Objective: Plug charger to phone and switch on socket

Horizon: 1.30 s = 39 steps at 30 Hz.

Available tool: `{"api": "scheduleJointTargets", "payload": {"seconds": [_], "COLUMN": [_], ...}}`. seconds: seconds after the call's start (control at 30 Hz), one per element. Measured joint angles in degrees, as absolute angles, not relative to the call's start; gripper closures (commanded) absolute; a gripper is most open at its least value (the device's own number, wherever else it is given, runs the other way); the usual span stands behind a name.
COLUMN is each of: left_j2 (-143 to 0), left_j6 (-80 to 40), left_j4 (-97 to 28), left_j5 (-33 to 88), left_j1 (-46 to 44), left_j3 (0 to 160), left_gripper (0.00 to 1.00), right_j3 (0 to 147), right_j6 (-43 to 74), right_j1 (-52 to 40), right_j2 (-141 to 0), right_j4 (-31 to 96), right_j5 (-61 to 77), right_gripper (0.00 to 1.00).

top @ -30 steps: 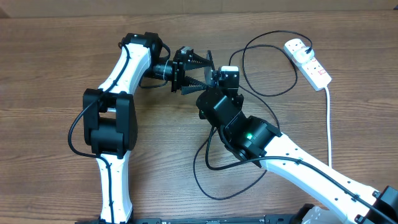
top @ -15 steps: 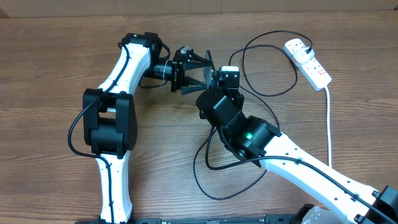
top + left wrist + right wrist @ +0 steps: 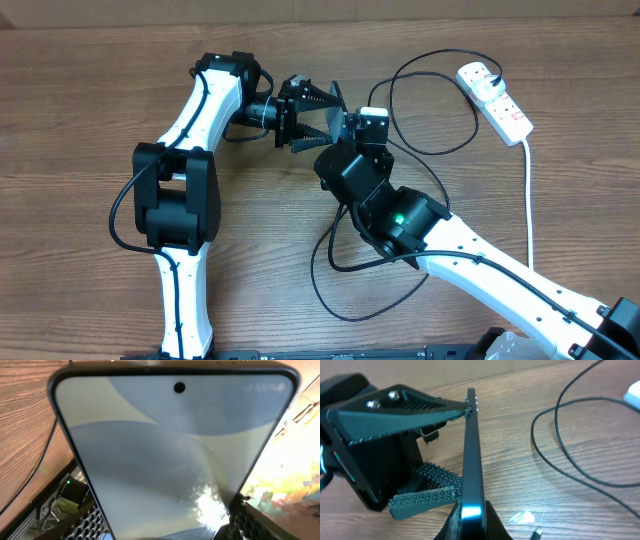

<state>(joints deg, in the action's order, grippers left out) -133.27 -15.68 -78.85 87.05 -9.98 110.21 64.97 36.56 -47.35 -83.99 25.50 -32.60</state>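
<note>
while the wide left gripper (image 3: 337, 112) opens and the narrow right gripper (image 3: 470, 526) clamps one phone (image 3: 170, 460), one charger (image 3: 440, 52) meets one socket (image 3: 497, 98).

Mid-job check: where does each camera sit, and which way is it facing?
Overhead: above the table, looking straight down; left arm, right arm and socket show.
Left wrist: on the left gripper, facing the phone screen head-on; its fingertips show in the bottom corners.
Right wrist: looks across the table at the left gripper; phone edge-on, right gripper at the bottom edge.
Both wrist views share the phone.
</note>
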Motion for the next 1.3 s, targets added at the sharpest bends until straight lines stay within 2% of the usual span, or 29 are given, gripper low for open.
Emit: {"api": "scheduleJointTargets", "payload": {"seconds": [0.47, 0.53, 0.57, 0.6, 0.67, 0.93, 1.07, 1.13, 1.3], "left_j2": [-133.3, -133.3, -133.3, -133.3, -133.3, -133.3, -133.3, -133.3, -133.3], "left_j6": [-15.9, -16.6, -17.3, -17.8, -19.1, -22.9, -23.9, -24.2, -25.1], "left_j4": [-77.1, -75.6, -74.8, -74.3, -72.9, -71.1, -71.1, -71.1, -71.1], "left_j5": [88.0, 88.1, 88.1, 88.1, 88.2, 88.5, 88.6, 88.6, 88.6], "left_j1": [-10.0, -10.0, -10.0, -10.0, -10.0, -10.0, -10.0, -10.0, -10.0], "left_j3": [110.3, 110.4, 110.4, 110.4, 110.4, 110.5, 110.5, 110.5, 110.5], "left_gripper": [0.31, 0.35, 0.39, 0.48, 0.54, 0.41, 0.42, 0.50, 0.58], "right_j3": [65.0, 65.0, 65.0, 65.0, 65.0, 65.0, 65.0, 65.0, 65.0], "right_j6": [63.2, 68.5, 71.5, 74.7, 80.4, 97.2, 100.2, 101.5, 105.4], "right_j1": [-44.3, -43.8, -43.6, -43.5, -43.5, -43.5, -43.5, -43.5, -43.5], "right_j2": [-84.1, -84.1, -84.1, -84.1, -84.1, -84.1, -84.1, -84.1, -84.1], "right_j4": [23.2, 23.2, 23.2, 23.2, 23.1, 20.1, 19.0, 19.1, 19.9], "right_j5": [-34.9, -34.7, -34.6, -34.3, -33.6, -28.9, -27.4, -26.7, -25.4], "right_gripper": [0.96, 0.96, 0.96, 0.96, 0.96, 0.96, 0.96, 0.96, 0.96]}}
